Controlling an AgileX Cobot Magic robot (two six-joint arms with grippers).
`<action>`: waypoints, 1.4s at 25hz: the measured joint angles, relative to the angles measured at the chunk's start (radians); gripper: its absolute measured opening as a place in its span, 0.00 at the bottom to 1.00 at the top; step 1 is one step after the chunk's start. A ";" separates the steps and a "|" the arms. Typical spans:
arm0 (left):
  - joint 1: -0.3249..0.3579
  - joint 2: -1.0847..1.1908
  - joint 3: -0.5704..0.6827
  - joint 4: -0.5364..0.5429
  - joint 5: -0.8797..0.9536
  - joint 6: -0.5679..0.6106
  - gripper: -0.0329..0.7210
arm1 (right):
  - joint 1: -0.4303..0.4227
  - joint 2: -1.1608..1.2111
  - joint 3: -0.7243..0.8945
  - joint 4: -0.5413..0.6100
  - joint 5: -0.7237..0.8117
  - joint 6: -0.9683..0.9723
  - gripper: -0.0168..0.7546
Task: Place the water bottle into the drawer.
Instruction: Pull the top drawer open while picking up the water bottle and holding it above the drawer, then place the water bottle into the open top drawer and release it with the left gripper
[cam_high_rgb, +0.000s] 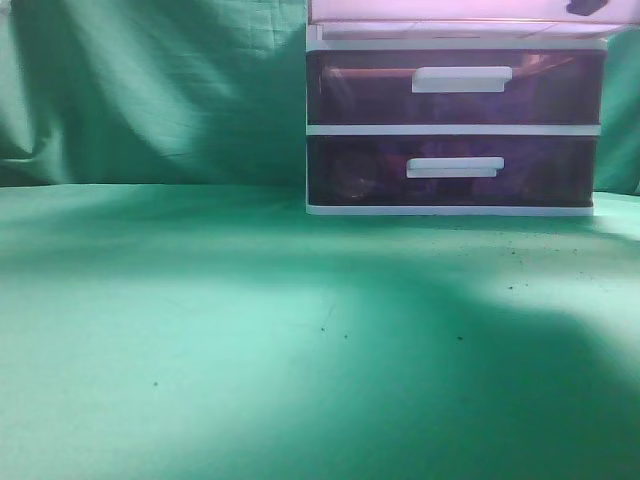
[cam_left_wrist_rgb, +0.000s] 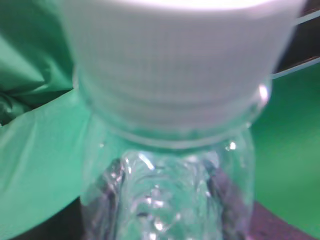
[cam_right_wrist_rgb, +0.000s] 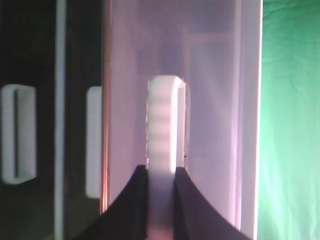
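In the left wrist view a clear water bottle (cam_left_wrist_rgb: 170, 195) with a white cap (cam_left_wrist_rgb: 175, 60) fills the frame. My left gripper (cam_left_wrist_rgb: 165, 205) is shut on it, with dark fingers showing through the plastic on both sides. The bottle and left gripper are out of the exterior view. The drawer (cam_right_wrist_rgb: 215, 100) shows pale purple in the right wrist view. My right gripper (cam_right_wrist_rgb: 161, 185) is shut on its white bar handle (cam_right_wrist_rgb: 162, 120). In the exterior view only the drawer's pink underside (cam_high_rgb: 450, 12) shows at the top edge, jutting forward, with a dark bit of the right gripper (cam_high_rgb: 585, 6).
Two lower dark purple drawers (cam_high_rgb: 455, 95) (cam_high_rgb: 450, 175) with white handles sit shut in the white-framed unit (cam_high_rgb: 450, 210) at the back right. Their handles also show in the right wrist view (cam_right_wrist_rgb: 19, 132) (cam_right_wrist_rgb: 94, 140). Green cloth (cam_high_rgb: 250, 330) covers the table and backdrop.
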 joint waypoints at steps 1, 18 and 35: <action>0.000 0.000 0.000 0.006 0.000 -0.002 0.43 | 0.000 -0.025 0.031 -0.002 0.000 0.002 0.15; 0.000 0.000 -0.130 0.170 -0.133 -0.156 0.43 | 0.089 -0.150 0.192 -0.009 0.003 0.140 0.15; 0.000 0.401 -0.744 0.288 -0.564 -0.156 0.43 | 0.089 -0.150 0.192 -0.008 0.014 0.123 0.15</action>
